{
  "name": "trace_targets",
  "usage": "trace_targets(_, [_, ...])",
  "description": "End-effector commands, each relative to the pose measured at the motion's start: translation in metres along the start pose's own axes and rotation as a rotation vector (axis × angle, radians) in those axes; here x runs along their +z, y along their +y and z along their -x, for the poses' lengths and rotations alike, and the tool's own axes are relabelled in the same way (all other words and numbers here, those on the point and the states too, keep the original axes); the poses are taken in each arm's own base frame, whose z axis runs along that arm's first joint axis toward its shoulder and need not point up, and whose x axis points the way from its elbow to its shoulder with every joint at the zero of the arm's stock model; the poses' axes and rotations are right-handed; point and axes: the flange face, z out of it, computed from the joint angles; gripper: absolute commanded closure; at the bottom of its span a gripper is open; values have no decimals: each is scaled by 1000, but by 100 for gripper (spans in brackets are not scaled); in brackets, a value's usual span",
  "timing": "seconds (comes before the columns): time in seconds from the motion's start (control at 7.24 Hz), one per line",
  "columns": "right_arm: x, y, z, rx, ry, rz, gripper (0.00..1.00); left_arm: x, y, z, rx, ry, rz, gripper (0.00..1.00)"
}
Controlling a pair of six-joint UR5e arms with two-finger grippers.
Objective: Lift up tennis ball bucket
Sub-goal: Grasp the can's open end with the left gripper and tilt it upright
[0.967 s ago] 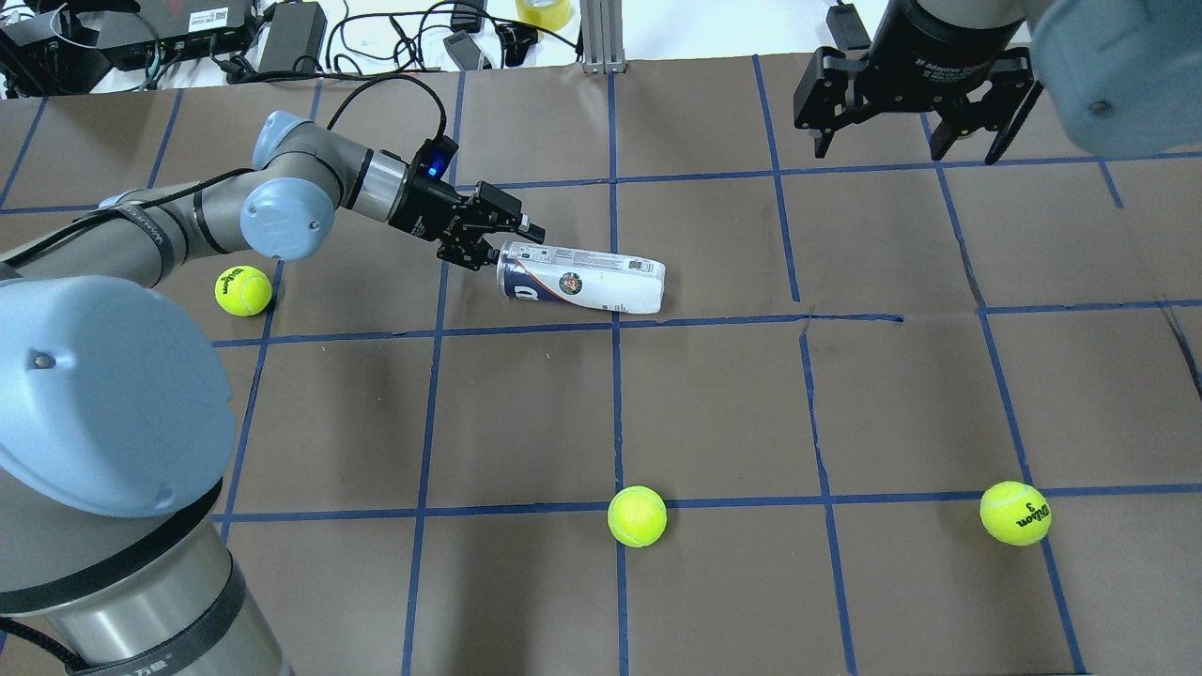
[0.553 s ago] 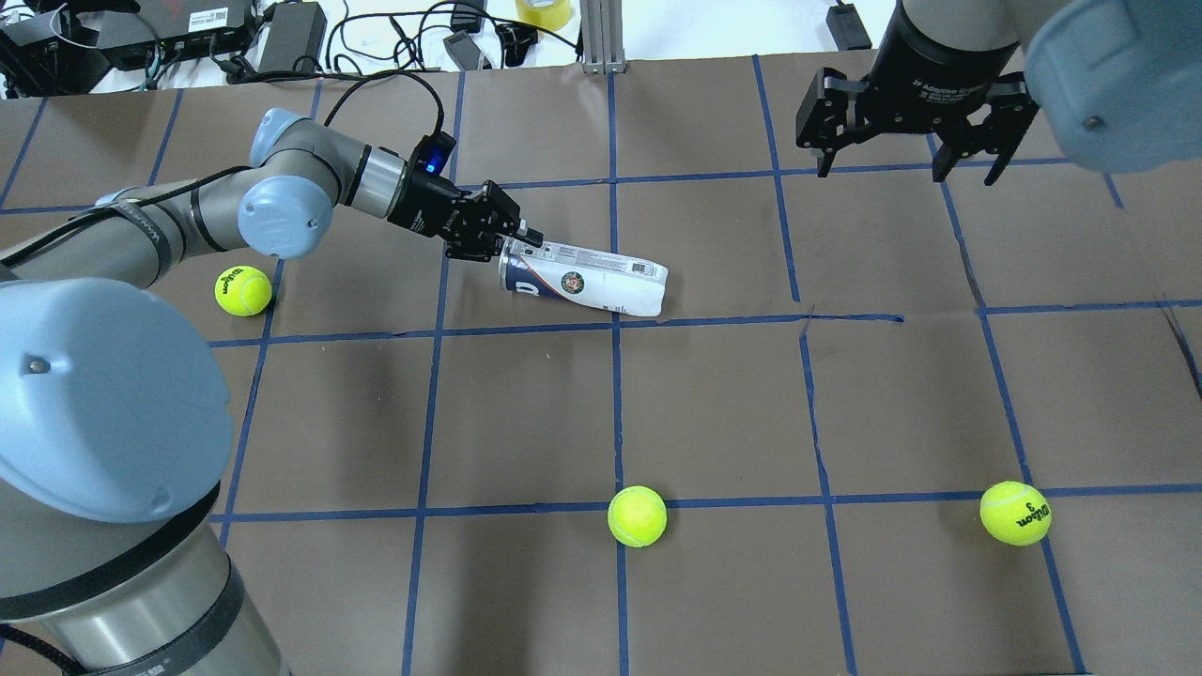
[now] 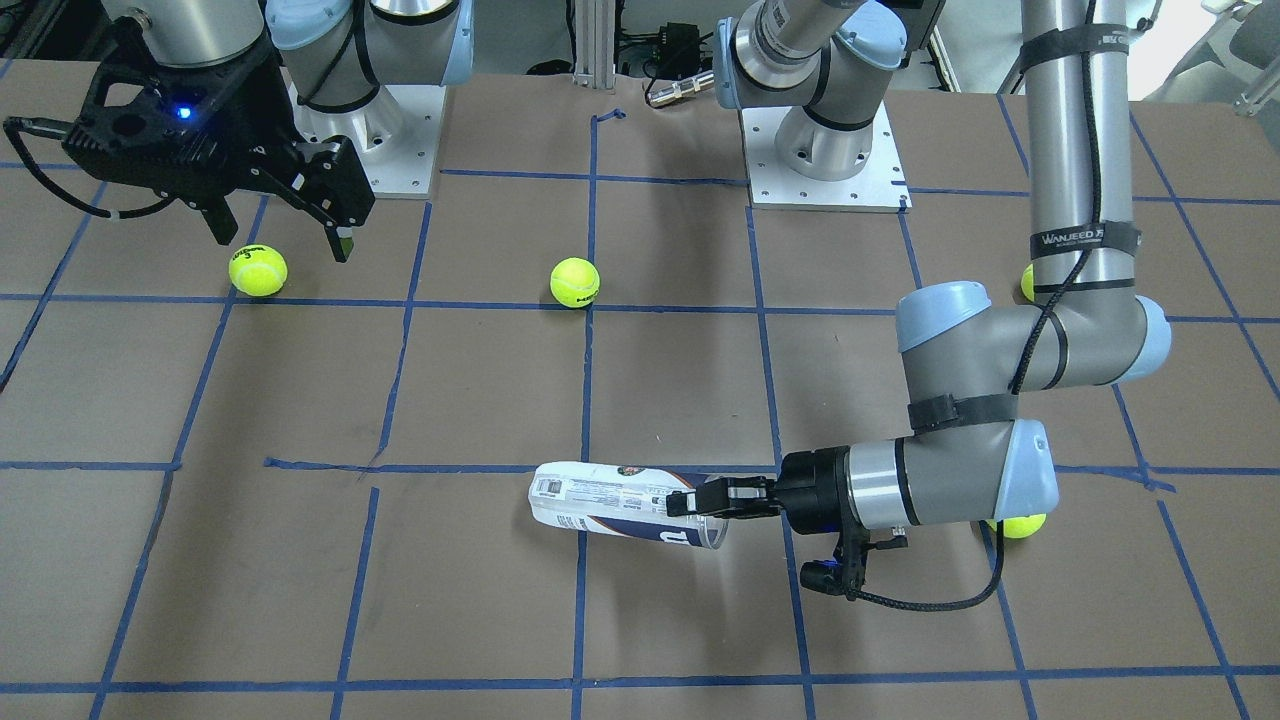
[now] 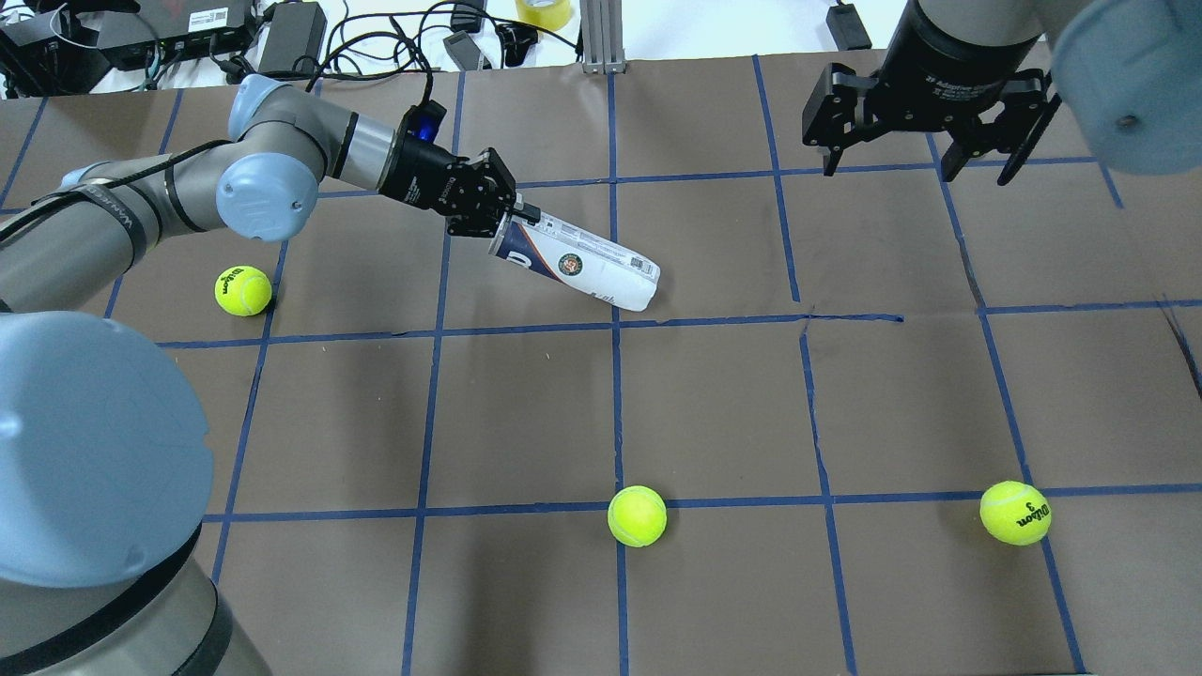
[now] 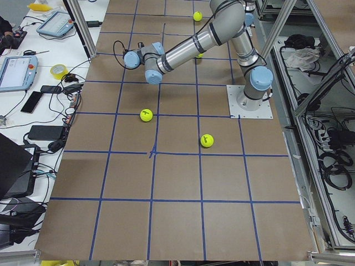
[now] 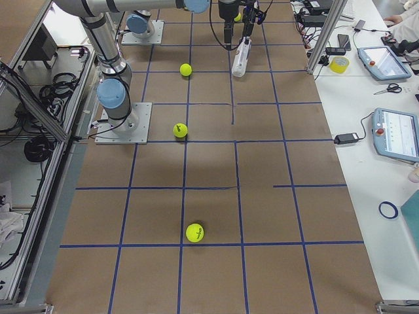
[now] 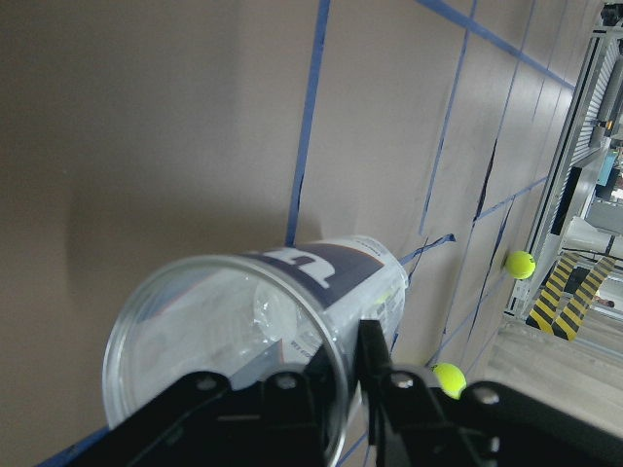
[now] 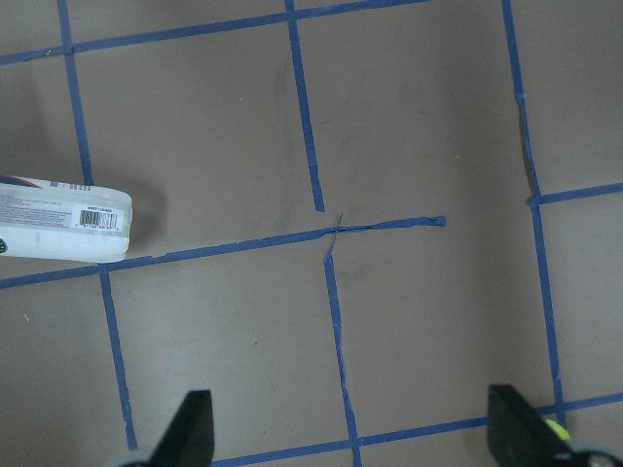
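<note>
I had the left gripper [image 4: 510, 218] with jaws pinching the open rim of the tennis ball bucket [image 4: 587, 269], its long axis slanting away down toward the tabletop [image 4: 714, 404]; the right gripper [image 4: 920, 169], jaws spread, hung far off.

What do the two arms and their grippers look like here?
The left arm and right arm are silver tubes with pale-blue joint caps. A black cable and black straps lettered WANJEED run along the left arm. The left gripper and right gripper are black, two-fingered; the right bears white lettering. A blue light glows at each wrist.
</note>
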Motion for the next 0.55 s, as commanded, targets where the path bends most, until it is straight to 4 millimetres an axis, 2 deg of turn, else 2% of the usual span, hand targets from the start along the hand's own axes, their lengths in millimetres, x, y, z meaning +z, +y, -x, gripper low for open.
trace_targets(0.0, [-8,5,-3,-12,4,-13,0,-32,28,-60,-65,-16,-60,100])
trace_targets(0.14, [-16,10,-3,-11,-3,-25,0,-45,44,-82,-62,-74,-93,100])
trace_targets(0.28, [-25,16,-5,-9,-3,-38,0,-48,63,-111,-34,-164,-127,100])
trace_targets(0.41, [-25,16,-6,-4,-1,-38,0,-51,73,-134,8,-297,-175,100])
